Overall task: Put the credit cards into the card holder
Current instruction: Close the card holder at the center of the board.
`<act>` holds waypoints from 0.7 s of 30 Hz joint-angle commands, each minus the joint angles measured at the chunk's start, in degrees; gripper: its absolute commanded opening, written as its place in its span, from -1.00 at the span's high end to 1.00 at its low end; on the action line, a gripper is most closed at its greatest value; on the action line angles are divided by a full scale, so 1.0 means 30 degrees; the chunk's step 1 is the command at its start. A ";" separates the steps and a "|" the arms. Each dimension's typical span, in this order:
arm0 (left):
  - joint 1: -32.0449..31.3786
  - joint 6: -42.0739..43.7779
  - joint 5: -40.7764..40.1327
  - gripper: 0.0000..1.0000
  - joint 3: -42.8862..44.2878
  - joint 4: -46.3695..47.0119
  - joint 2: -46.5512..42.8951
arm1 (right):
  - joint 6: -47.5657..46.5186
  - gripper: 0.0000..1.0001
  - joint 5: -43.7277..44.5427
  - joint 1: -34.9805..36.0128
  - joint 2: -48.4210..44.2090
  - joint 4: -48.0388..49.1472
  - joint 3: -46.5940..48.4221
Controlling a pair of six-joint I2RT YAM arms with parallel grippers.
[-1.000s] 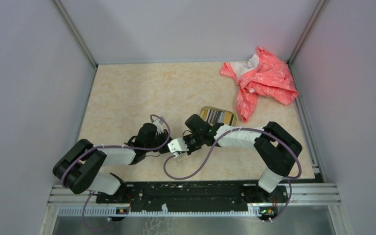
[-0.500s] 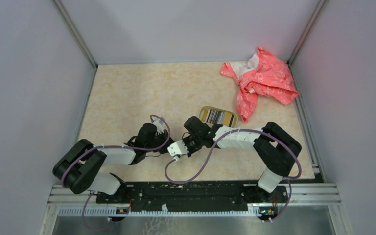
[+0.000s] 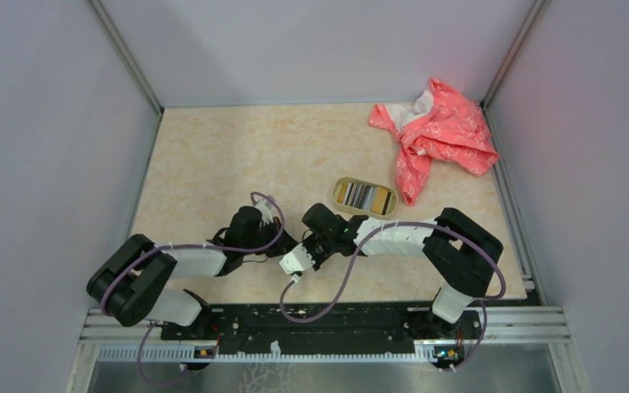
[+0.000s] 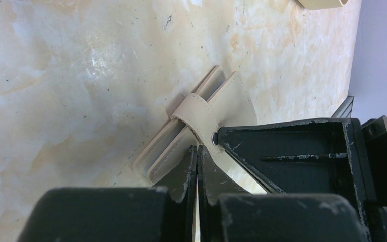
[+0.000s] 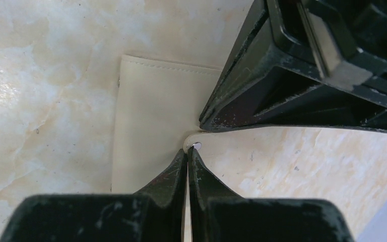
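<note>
Beige card holder (image 4: 181,132) in closed jaws

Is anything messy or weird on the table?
A pink cloth lies crumpled in the far right corner; it looks out of place beside the oval dish of credit cards.

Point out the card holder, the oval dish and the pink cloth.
card holder (image 5: 151,121), right wrist view, flat panel
oval dish (image 3: 336,194), top external view, left rim
pink cloth (image 3: 442,135), top external view, centre
</note>
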 commanded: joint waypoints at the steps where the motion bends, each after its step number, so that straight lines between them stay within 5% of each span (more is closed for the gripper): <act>1: -0.0042 0.0653 -0.0479 0.94 -0.0505 -0.1251 -0.0015 | -0.0798 1.00 0.0510 0.0977 0.0528 -0.1050 -0.0830; 21: -0.0026 0.0674 -0.1110 0.94 -0.0537 -0.2131 -0.0978 | -0.1723 1.00 0.1934 0.1586 0.3368 -0.6682 0.3694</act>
